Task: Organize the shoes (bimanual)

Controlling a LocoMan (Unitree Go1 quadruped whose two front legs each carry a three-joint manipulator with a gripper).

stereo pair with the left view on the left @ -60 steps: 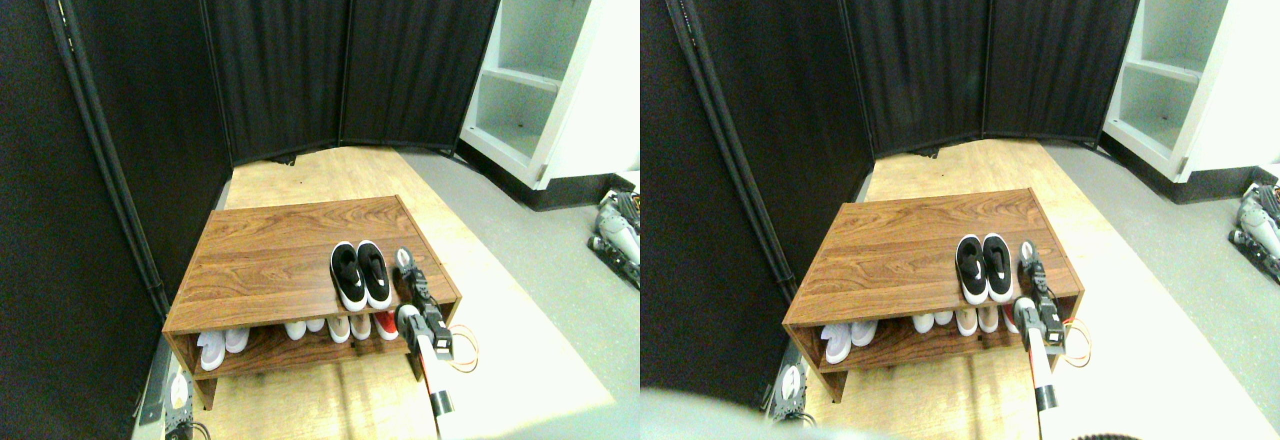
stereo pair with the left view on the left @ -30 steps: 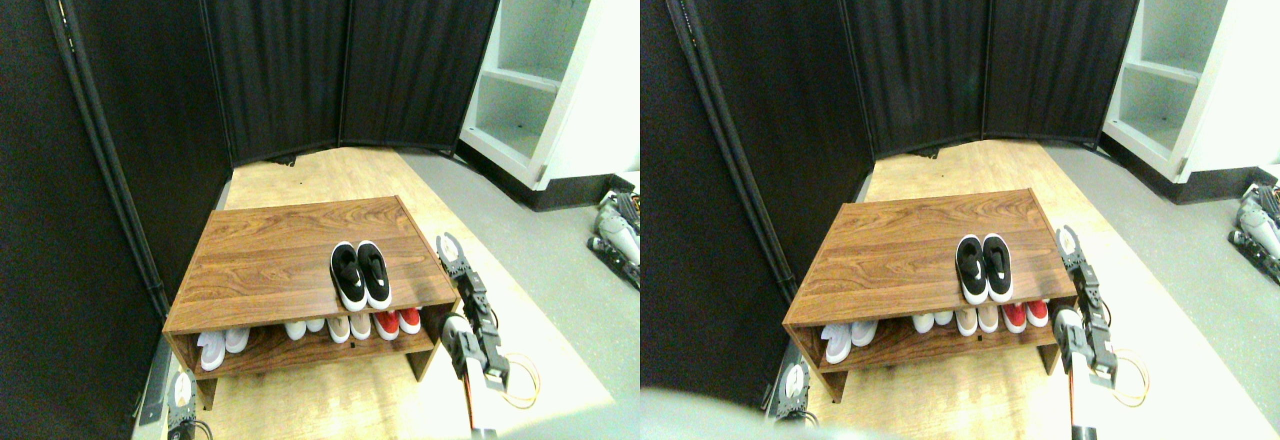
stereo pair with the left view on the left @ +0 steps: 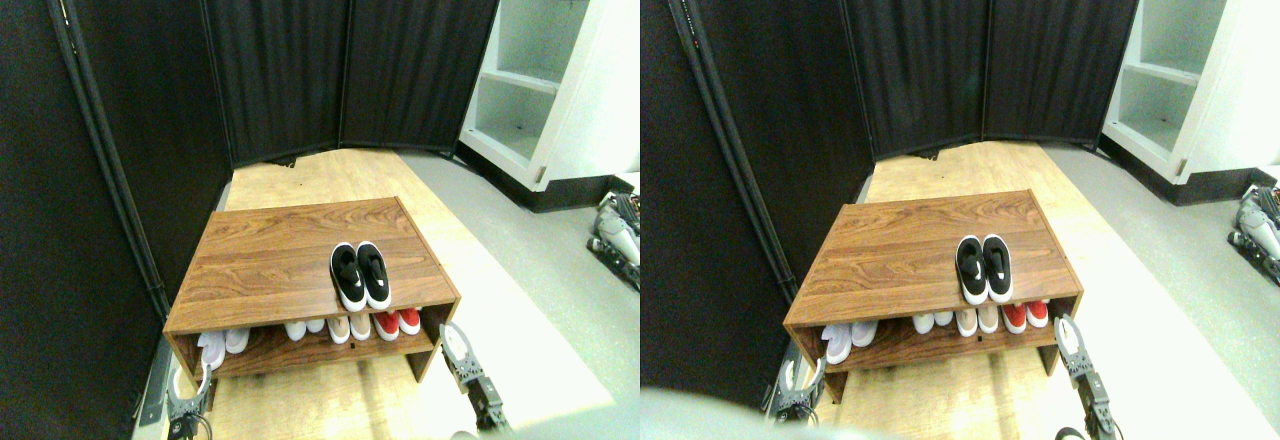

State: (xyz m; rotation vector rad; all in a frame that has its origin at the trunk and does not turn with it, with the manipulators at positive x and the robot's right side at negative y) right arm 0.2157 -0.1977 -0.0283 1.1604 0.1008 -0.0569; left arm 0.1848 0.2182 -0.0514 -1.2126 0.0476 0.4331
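The shoes (stereo pair with the left view on the left: pixel 360 275), a pair of black low-top sneakers with white soles, stand side by side on the right part of the wooden rack's top (stereo pair with the left view on the left: pixel 280 260), toes pointing away from me. My right gripper (stereo pair with the left view on the left: pixel 455 343) hangs low in front of the rack's right leg, well below the shoes, open and holding nothing. My left gripper (stereo pair with the left view on the left: pixel 192 385) shows only partly at the bottom left, by the rack's left leg.
The rack's lower shelf holds white shoes (stereo pair with the left view on the left: pixel 222 345), beige shoes (stereo pair with the left view on the left: pixel 348 328) and red shoes (stereo pair with the left view on the left: pixel 398 321). Black curtain panels (stereo pair with the left view on the left: pixel 280 60) close the back and left. A white shelving unit (stereo pair with the left view on the left: pixel 545 80) stands at the back right, and some equipment (stereo pair with the left view on the left: pixel 615 235) lies on the grey floor.
My right gripper has dropped from beside the rack's top down to floor level in front of its right leg. The left gripper shows a little more at the bottom left. The shoes stayed put.
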